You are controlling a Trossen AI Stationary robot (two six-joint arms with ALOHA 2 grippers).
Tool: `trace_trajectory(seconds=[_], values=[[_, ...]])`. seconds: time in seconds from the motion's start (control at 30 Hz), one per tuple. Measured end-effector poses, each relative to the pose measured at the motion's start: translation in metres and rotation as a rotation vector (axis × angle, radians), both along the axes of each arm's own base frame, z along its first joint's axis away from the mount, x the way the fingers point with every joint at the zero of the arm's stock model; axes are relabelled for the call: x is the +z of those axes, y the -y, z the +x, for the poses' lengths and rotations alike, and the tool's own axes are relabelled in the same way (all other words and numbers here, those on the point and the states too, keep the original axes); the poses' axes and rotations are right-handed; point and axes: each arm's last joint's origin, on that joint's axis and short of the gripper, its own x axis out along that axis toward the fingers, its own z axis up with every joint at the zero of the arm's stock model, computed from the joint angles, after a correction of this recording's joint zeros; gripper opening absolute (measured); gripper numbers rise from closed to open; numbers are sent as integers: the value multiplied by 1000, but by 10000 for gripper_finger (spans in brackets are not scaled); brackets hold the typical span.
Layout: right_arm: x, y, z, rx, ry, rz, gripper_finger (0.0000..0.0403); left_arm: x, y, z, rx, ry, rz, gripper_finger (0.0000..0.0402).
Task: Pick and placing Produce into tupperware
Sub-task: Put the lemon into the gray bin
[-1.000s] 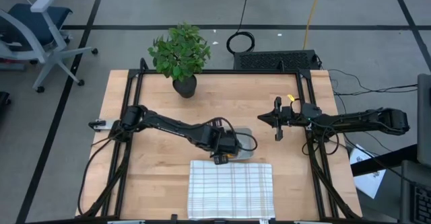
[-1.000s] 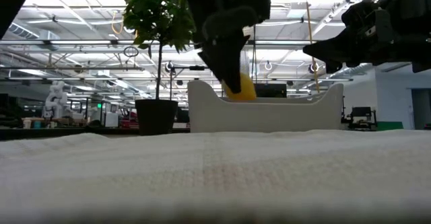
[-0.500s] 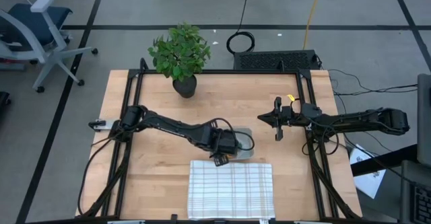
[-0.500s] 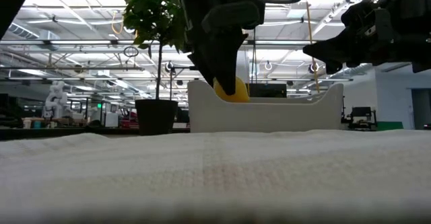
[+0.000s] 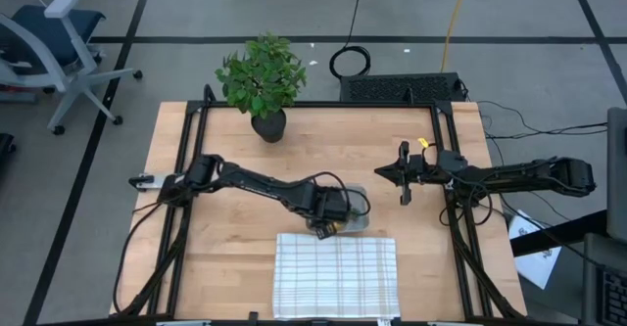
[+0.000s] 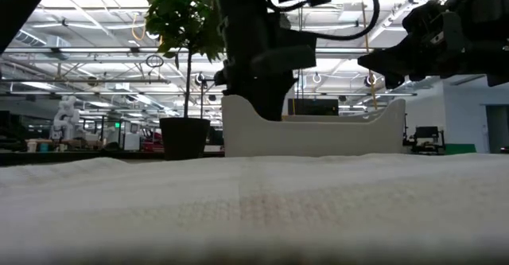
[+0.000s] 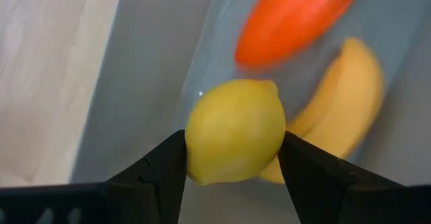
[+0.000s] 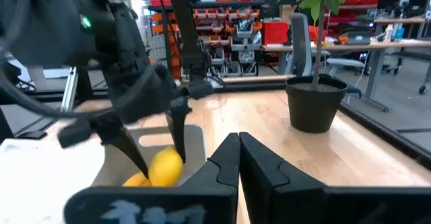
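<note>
My left gripper (image 5: 325, 226) reaches down into the tupperware (image 5: 359, 201), a small greyish container just beyond the checked cloth, and is part open, holding the yellow lemon (image 7: 234, 131). The orange carrot (image 7: 293, 19) and the banana (image 7: 337, 96) lie on the container's floor below the lemon. In the low view the tupperware's wall (image 6: 318, 134) hides the lemon. My right gripper (image 5: 402, 184) waits shut at the table's right, above the wood, holding nothing. My left gripper pinches the lemon's two opposite sides (image 7: 192, 143) between its two fingers (image 7: 161, 167). The fingers come from above, pointing steeply down into the tupperware. The lemon hangs above the banana and carrot; whether it touches them I cannot tell.
A white checked cloth (image 5: 335, 275) lies at the table's near edge, right next to the tupperware. A potted plant (image 5: 263, 81) stands at the far edge. Bare wood lies between the tupperware and my right gripper.
My left gripper has gone down into the tupperware with the lemon and has rolled about its own axis. In the low view the lemon has sunk behind the container's wall. The grip has stayed the same.
</note>
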Motion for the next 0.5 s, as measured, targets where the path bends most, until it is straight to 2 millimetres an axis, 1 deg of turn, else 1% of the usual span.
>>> trace_trajectory(seconds=[0.1,0.37,0.5], values=[[0,0,0,0,-3,-1,0,-3,-3,2,12,4,-1,209],[0,0,0,0,-1,-3,0,-4,-15,3,41,-7,-4,209],[0,0,0,0,-1,-3,0,-4,-18,3,41,-18,-40,209]])
